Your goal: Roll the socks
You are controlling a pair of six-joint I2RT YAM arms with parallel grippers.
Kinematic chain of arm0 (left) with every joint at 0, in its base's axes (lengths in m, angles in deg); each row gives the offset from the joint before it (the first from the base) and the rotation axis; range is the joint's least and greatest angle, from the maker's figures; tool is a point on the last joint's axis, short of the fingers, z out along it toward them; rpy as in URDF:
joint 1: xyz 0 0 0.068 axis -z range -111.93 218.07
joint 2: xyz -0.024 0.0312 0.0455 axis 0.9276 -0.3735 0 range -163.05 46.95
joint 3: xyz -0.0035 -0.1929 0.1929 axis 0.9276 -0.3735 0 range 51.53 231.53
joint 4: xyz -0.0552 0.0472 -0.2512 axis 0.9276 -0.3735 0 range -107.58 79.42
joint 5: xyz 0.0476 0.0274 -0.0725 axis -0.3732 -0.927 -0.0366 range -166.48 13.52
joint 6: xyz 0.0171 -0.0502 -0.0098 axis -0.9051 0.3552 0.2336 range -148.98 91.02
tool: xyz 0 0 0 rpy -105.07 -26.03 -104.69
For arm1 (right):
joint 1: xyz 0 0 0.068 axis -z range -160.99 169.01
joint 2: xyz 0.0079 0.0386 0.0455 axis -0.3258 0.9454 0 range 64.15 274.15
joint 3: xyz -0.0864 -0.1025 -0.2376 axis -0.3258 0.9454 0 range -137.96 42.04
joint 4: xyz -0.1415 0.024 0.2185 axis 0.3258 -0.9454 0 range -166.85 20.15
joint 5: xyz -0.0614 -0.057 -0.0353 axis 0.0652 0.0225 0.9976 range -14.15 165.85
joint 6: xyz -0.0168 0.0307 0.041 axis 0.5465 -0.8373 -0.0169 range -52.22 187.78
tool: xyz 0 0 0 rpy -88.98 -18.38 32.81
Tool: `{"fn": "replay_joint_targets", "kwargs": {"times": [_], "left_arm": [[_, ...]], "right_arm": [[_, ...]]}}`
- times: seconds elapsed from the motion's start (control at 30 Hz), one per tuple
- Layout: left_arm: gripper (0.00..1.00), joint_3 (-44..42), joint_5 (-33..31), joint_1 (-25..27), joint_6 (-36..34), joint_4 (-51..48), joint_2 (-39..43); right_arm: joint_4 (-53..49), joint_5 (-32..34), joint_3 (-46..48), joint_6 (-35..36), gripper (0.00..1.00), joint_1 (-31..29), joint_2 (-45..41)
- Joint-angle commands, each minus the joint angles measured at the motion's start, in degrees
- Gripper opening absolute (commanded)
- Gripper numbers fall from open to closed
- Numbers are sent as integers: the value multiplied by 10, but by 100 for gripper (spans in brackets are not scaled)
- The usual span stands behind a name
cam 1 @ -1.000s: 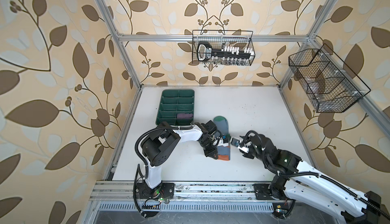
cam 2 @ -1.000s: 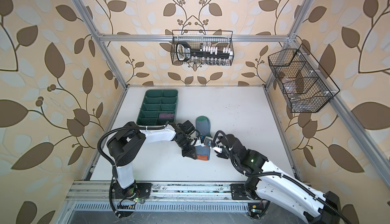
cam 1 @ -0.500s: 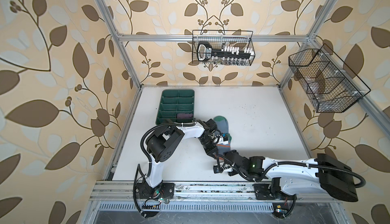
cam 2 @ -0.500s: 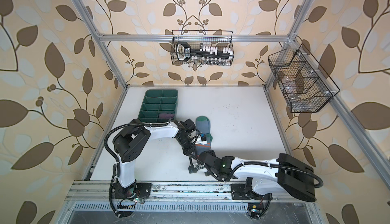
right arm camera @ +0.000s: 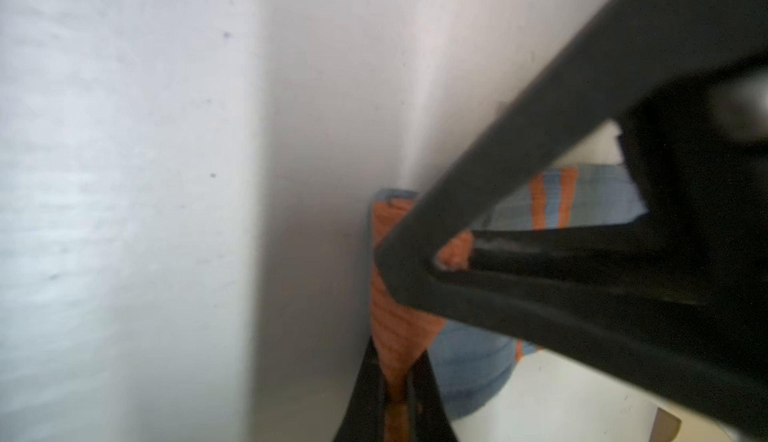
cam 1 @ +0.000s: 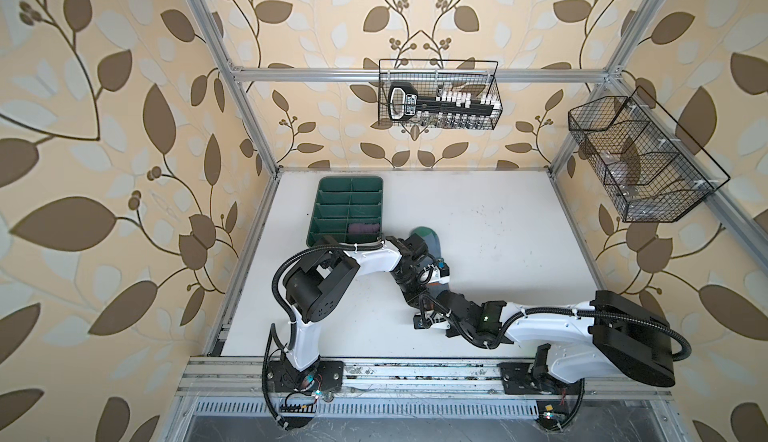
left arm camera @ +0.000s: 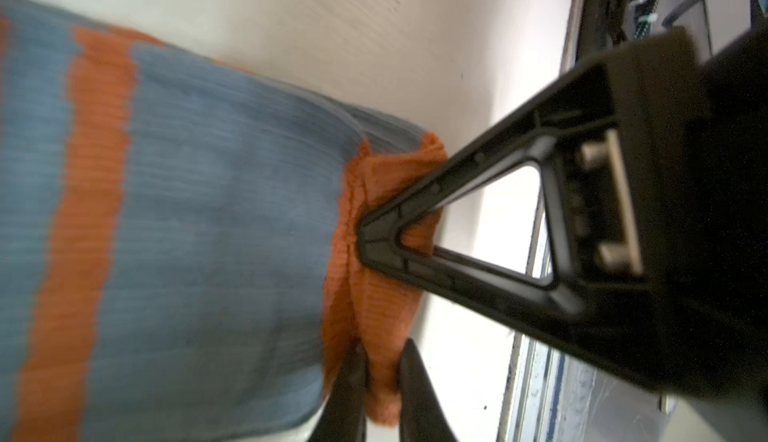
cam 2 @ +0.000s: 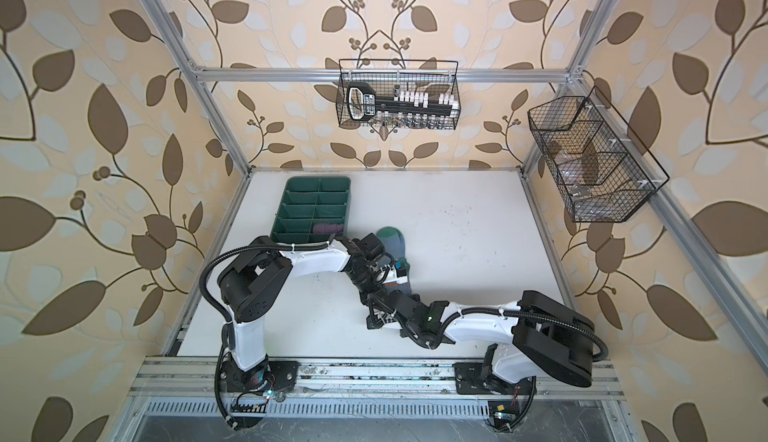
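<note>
The sock [cam 1: 430,241] lies on the table [cam 1: 498,232], right of the tray [cam 1: 349,178] (near its front).

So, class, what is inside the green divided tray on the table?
One purple sock, seemingly bundled, lies in a right-column compartment of the tray near its front end; other visible compartments look empty. The left arm hides part of the front row.

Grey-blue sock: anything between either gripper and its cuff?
Nothing visible. The left gripper has the orange cuff of the grey-blue sock between its fingers in the left wrist view. The right gripper pinches the same cuff in the right wrist view. The two crowd each other there, but neither blocks the other.
</note>
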Motion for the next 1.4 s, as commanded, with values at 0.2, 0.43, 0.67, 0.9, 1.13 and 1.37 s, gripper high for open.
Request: {"fn": "replay_joint_targets", "kwargs": {"times": [0.2,0.43,0.67,0.9,1.13,1.37], "left_arm": [[32,-102,-233,-60,32,107,361],[43,-131,-292,-57,-177,39,585],[38,-87,-431,125,-306,-66,570],[36,-193,-526,344,-270,33,493],[34,-300,-471,352,-136,213,401],[33,-320,-488,332,-81,350,290]], "right_arm": [[-229,-226,-86,-66,0,38,2],[-353,-372,-185,-83,0,107,104],[-394,-399,-245,-76,0,129,212],[-377,-398,-255,-72,0,149,239],[-387,-397,-284,-70,0,154,262],[-385,-396,-283,-70,0,154,259]]}}
